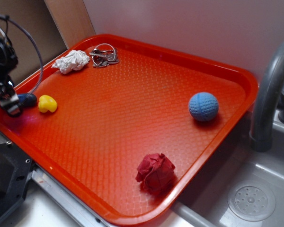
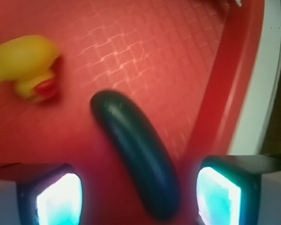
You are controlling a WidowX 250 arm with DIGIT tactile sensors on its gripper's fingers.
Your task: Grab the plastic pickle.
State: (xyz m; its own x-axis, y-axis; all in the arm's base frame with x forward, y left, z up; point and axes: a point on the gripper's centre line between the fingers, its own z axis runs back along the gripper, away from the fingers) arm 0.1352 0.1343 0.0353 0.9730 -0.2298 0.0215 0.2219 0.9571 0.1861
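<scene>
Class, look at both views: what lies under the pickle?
The pickle lies flat on the red tray, with only its textured surface beneath. The open gripper straddles one end. In the exterior view the arm covers most of the pickle.

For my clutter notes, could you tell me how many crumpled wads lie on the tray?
2: a white crumpled paper wad at the far left corner, a dark red crumpled wad near the front edge.

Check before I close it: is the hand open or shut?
Open: the hand has its fingers apart, either side of the pickle.
</scene>
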